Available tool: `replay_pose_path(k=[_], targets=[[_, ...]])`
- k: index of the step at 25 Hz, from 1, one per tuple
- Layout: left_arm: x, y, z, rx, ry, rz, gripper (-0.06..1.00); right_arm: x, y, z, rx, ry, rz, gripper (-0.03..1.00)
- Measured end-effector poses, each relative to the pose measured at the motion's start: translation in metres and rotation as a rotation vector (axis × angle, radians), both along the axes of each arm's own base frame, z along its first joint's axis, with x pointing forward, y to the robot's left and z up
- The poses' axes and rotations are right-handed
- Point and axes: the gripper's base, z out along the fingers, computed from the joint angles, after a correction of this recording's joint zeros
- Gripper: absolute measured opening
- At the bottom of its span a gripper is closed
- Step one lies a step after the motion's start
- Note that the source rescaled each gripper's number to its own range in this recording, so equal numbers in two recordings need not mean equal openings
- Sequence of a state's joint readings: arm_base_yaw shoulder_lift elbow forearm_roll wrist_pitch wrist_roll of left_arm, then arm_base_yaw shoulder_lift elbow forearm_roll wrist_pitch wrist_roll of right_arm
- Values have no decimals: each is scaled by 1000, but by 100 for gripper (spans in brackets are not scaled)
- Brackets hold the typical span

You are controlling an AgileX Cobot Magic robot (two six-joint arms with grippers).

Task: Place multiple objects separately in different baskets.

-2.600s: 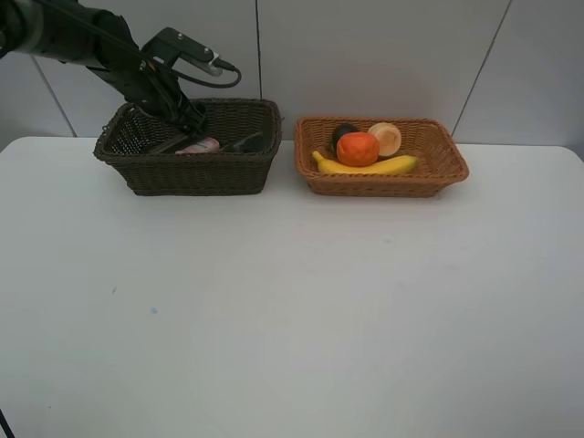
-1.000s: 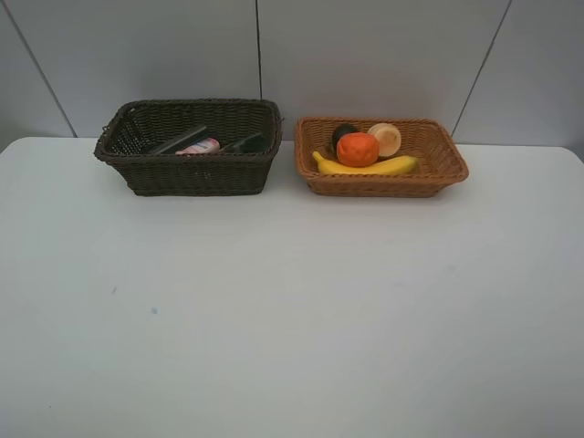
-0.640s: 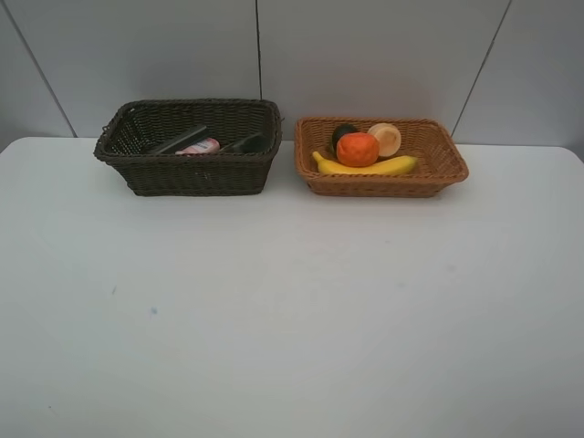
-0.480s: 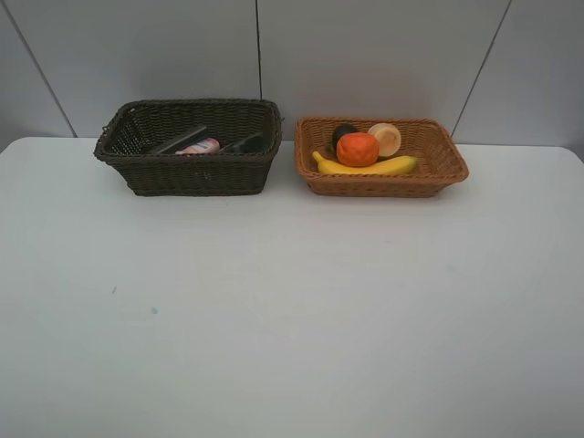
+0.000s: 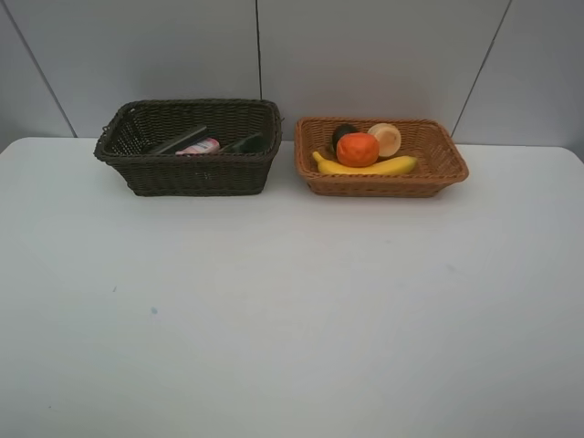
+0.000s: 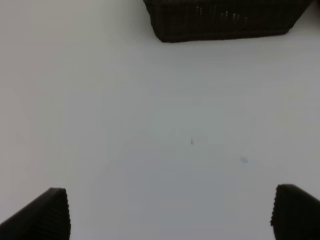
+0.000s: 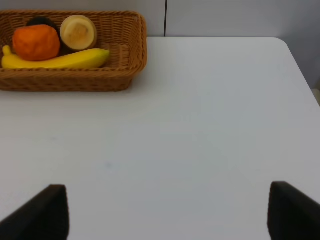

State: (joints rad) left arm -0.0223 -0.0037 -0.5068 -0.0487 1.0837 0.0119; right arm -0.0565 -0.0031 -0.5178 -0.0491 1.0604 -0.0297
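Observation:
The dark brown basket (image 5: 187, 173) holds a pink bottle (image 5: 198, 146), a dark green bottle (image 5: 247, 143) and a dark flat bar (image 5: 177, 140). In the light tan basket (image 5: 383, 187) lie a yellow banana (image 5: 365, 167), a wrinkled orange (image 5: 358, 149), a dark mangosteen (image 5: 344, 133) and a pale cream round fruit (image 5: 385, 139). Neither arm shows in the exterior view. My left gripper (image 6: 172, 215) is open over bare table, short of the dark basket (image 6: 225, 22). My right gripper (image 7: 165, 215) is open and empty, well back from the tan basket (image 7: 140, 40) with its banana (image 7: 60, 60) and orange (image 7: 36, 42).
The white table (image 5: 292, 310) stretches wide in front of both baskets, with a few small specks on it. A grey panelled wall (image 5: 365, 46) stands right behind the baskets. The table's right edge (image 7: 300, 65) shows in the right wrist view.
The left arm, which reached into the dark basket earlier, has pulled out of the exterior view. Over the last second nothing in the exterior view has moved.

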Motion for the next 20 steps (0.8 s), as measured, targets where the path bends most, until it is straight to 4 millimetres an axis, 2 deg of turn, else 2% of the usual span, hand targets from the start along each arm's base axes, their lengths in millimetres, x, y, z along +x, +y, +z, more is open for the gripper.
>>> replay_pose_path(k=[20], targets=[[1, -2, 0, -8, -18, -18, 100, 0, 0, 0, 0, 0, 0, 100]])
